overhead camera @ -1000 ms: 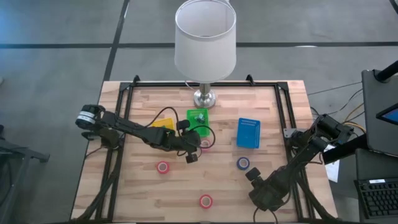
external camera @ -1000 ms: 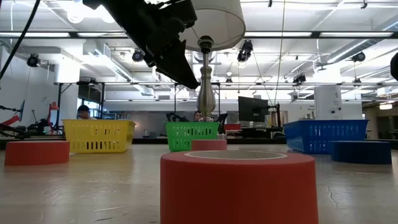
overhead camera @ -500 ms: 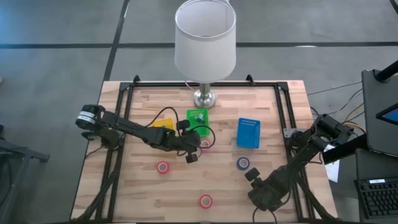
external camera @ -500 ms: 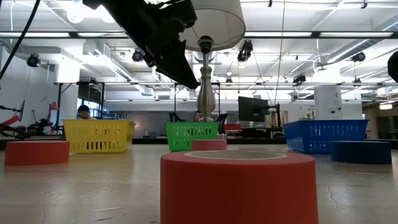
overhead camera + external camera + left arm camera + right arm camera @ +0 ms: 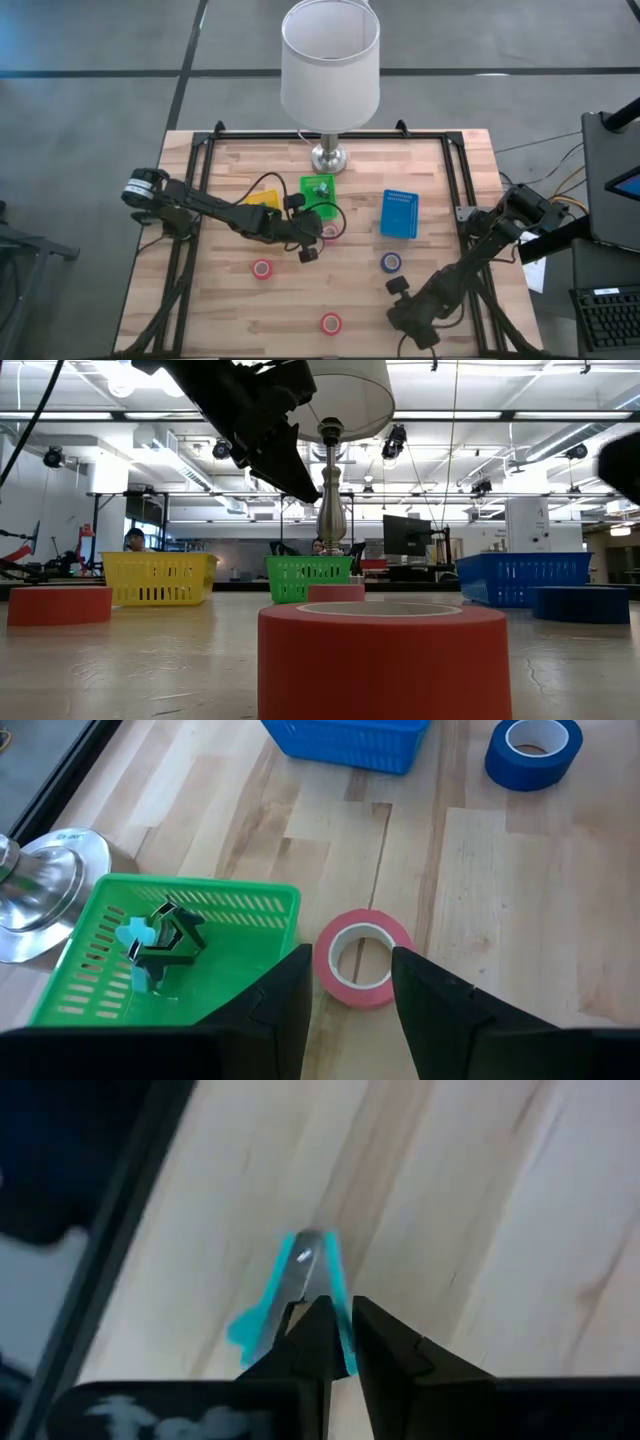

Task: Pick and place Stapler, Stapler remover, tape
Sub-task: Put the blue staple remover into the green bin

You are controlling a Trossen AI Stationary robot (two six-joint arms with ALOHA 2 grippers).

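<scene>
My left gripper (image 5: 350, 956) is open and hovers above a pink tape roll (image 5: 362, 960) that lies flat beside the green tray (image 5: 240, 900); its fingers stand on either side of the roll, clear of it. A teal and black staple remover (image 5: 160, 938) lies in that tray. My right gripper (image 5: 340, 1315) is near the table's near right part (image 5: 398, 288), shut on a small teal and silver tool (image 5: 300, 1275). A blue tape roll (image 5: 391, 263) and two red rolls (image 5: 262, 268) (image 5: 331, 323) lie flat on the table. My right gripper pinches the teal and silver tool between its two fingertips, at the end of the tool nearest the fingers (image 5: 343, 1330). The tool's other end (image 5: 305, 1250) sticks out beyond the fingers, over the wood. Whether it is a stapler or a staple remover I cannot tell.
A yellow tray (image 5: 262, 198) and a blue tray (image 5: 400, 213) flank the green one. A lamp (image 5: 329, 70) stands at the far middle edge. A black frame (image 5: 200, 150) rims the table. Bare wood lies between the rolls.
My right gripper has gone a little toward the table's left edge with the teal tool. My left gripper has kept still above the pink roll.
</scene>
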